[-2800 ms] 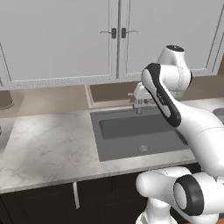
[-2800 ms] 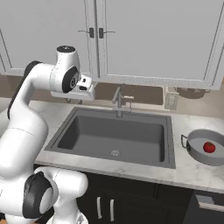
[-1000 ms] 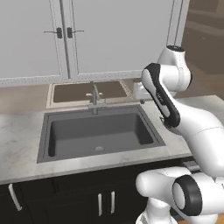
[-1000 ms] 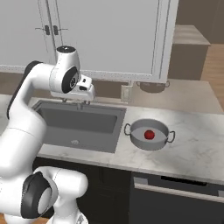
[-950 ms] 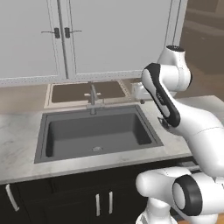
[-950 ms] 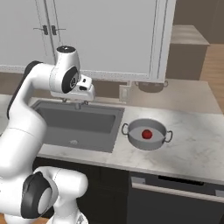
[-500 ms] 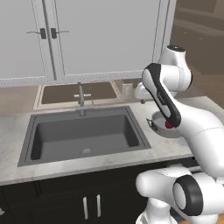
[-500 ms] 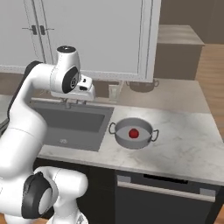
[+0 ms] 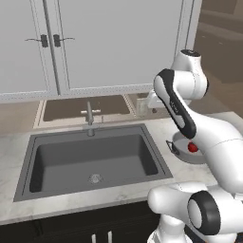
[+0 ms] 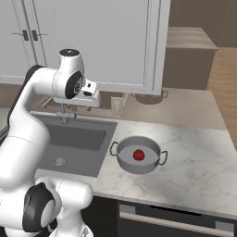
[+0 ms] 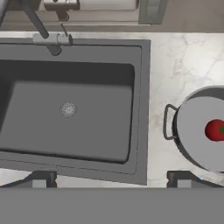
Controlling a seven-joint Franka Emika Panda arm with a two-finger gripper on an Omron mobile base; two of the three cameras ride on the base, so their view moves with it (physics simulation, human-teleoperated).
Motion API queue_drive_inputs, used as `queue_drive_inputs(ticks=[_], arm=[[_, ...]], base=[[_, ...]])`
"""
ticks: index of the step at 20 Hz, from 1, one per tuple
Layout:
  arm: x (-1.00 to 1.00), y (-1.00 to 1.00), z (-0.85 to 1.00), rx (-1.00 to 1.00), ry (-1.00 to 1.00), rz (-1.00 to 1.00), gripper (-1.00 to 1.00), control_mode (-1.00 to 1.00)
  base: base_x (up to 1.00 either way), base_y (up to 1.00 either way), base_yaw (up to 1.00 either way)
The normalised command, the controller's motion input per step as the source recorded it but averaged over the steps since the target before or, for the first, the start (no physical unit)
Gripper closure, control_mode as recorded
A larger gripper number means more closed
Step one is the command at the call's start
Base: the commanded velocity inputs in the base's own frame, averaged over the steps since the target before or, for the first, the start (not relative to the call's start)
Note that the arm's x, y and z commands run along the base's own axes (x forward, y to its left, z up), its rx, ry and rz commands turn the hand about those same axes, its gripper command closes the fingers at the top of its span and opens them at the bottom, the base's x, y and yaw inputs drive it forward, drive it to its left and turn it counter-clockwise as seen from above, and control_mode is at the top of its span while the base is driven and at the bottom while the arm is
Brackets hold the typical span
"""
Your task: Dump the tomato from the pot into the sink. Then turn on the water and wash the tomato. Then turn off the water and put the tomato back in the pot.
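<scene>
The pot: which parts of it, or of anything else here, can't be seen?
- Left base view: the arm covers the right part of the pot; the tomato and the left part show.
- Hand view: the right edge cuts off the pot.
- Right base view: the arm hides the sink's left part.

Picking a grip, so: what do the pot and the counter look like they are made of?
The pot: probably metal with a dull brushed finish, judging by its even grey and thin loop handles. The counter: pale stone, likely marble, from the grey veining; how glossy it is cannot be told.

The robot is a glossy white arm [image 10: 28, 134] of rounded, bulbous segments. Dark grey discs cap its joints, and black bands ring them.
</scene>
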Motion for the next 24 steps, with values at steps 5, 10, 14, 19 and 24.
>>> queue_drive_inputs(ticks=[5,10,14,19,24], arm=[[0.0,0.0,0.0,0.0,0.0,0.0,-1.0,1.0],[0.3,0.0,0.0,0.02,0.06,0.0,-1.0,-1.0],[0.42,-0.09,0.0,0.01,0.09,0.0,-1.0,-1.0],[0.22,-0.44,-0.01,0.0,0.08,-0.01,-1.0,-1.0],[0.01,-0.6,-0.06,0.0,0.07,-0.01,-1.0,-1.0]], base=[[0.7,0.0,0.0],[0.24,0.0,0.0],[0.0,0.0,0.0],[0.0,0.0,0.0],[0.0,0.0,0.0]])
